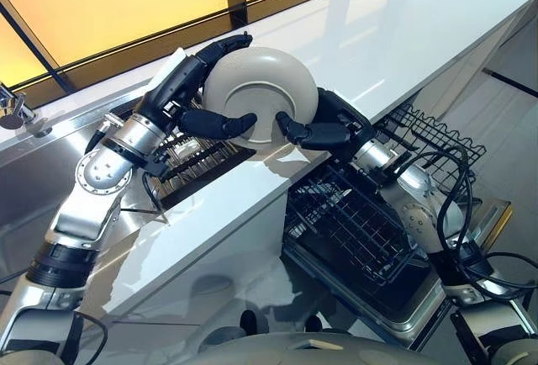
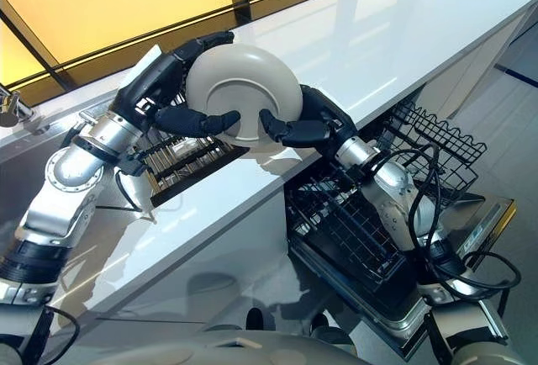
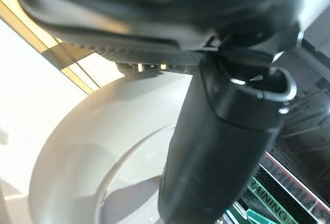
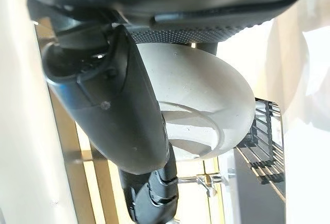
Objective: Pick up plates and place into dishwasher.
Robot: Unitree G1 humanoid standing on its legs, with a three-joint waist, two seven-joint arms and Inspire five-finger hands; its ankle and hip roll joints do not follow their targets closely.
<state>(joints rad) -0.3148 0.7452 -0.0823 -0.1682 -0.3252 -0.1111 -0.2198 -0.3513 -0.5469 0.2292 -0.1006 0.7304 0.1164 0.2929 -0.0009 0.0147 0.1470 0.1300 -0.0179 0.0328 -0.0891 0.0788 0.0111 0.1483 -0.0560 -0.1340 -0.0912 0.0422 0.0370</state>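
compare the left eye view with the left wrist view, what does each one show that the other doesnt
The left eye view takes in the right hand gripping the plate's other side, the white countertop, the dish rack in the sink, and the open dishwasher's lower rack. The left wrist view gives a close look at the left hand's thumb pressed across the plate's underside. Both show the left hand curled on the pale plate, which is held tilted above the counter edge.

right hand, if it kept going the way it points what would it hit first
The plate it already grips; beyond that, likely the left hand on the plate's other side, though depth is hard to judge.
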